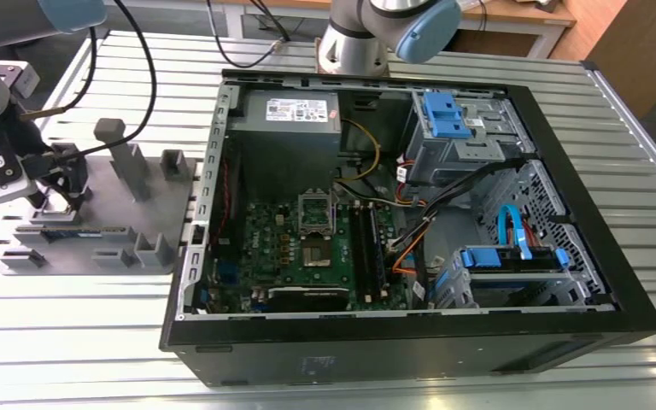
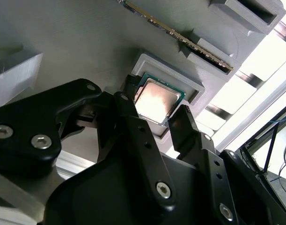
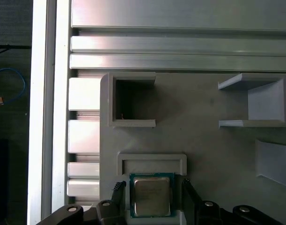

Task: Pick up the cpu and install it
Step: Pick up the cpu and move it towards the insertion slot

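My fingers (image 2: 133,123) were black. The cpu (image 3: 151,196) was shiny grey with a green edge. The tray (image 3: 203,140) was grey.

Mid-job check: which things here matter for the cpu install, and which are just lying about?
In the job: cpu, open pincer straddling it, tray nest, motherboard socket.
Lying about: memory stick, power supply, blue drive bay.

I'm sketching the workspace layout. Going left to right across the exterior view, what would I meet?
gripper → left wall of the computer case → motherboard → lower blue drive bay
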